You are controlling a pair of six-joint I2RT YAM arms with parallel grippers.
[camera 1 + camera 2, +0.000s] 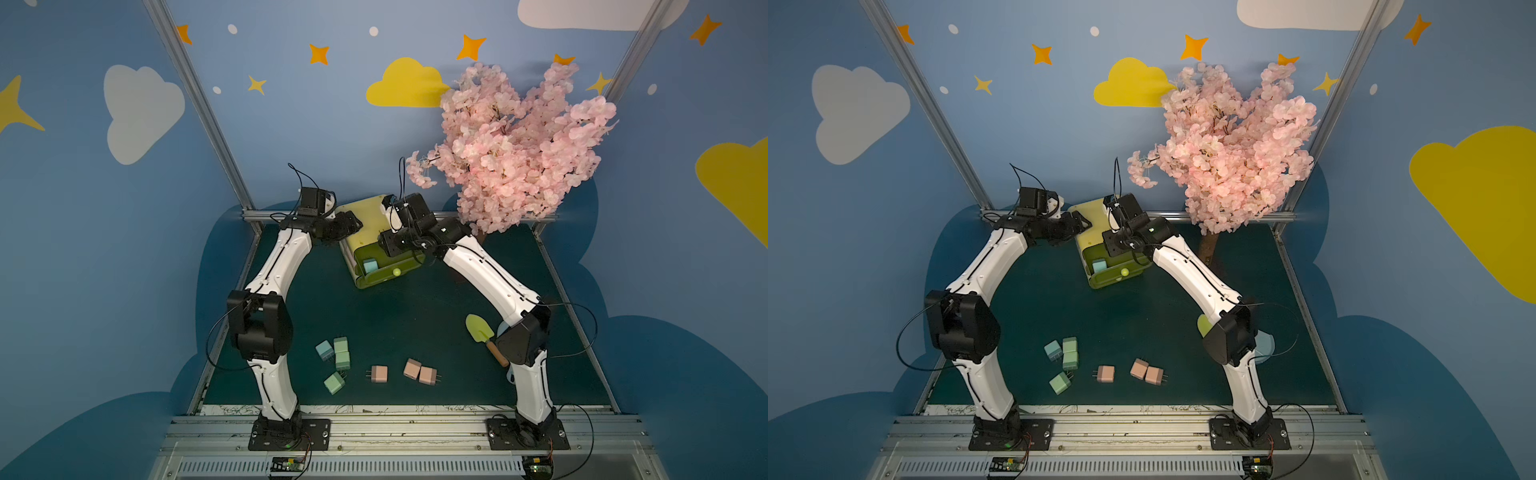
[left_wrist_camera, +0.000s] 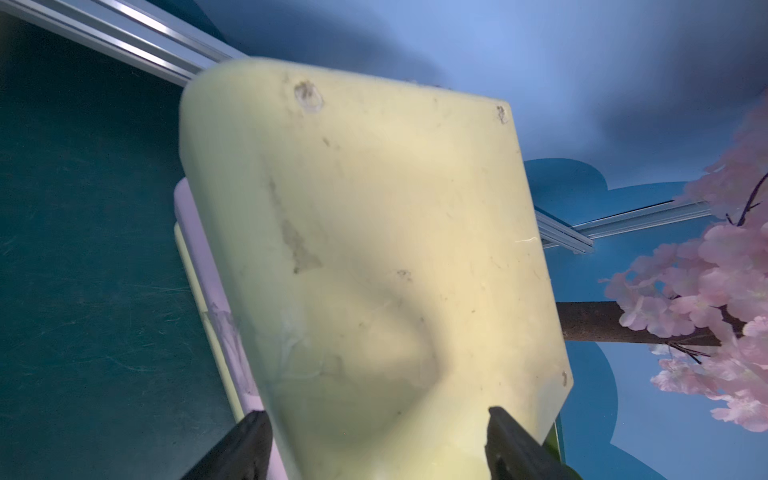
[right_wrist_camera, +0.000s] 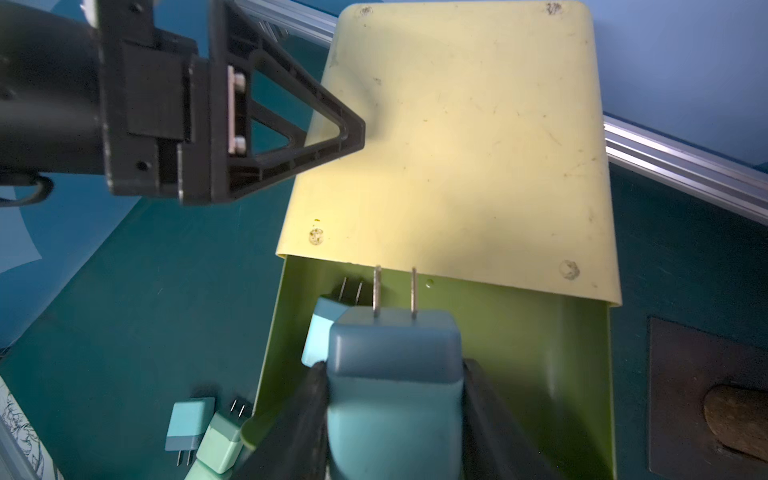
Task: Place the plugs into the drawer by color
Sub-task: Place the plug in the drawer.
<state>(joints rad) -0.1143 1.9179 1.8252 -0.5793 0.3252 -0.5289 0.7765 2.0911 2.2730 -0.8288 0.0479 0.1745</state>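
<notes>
A yellow-green chest of drawers (image 1: 362,222) is set at the back of the desk (image 1: 415,324), and its top drawer (image 3: 540,340) is pulled out. 1 blue plug (image 1: 370,265) is seen lying inside that drawer, on the side toward the left arm. A 2nd blue plug (image 3: 395,399) is clamped between the jaws of the right gripper (image 3: 395,365) and is held above the open drawer, with its prongs pointed toward the chest. The left gripper (image 2: 376,415) is placed at the top panel of the chest near its left edge, and its jaws are seen apart. Near the front of the desk, a 3rd blue plug (image 1: 324,350) is found just beside 3 green plugs (image 1: 342,360). To their right, 3 pink plugs (image 1: 412,368) are laid out, 2 of them touching. A small shovel (image 1: 478,328) is seen by the right arm, and a pink blossom tree (image 1: 519,145) is stood at the back right.
</notes>
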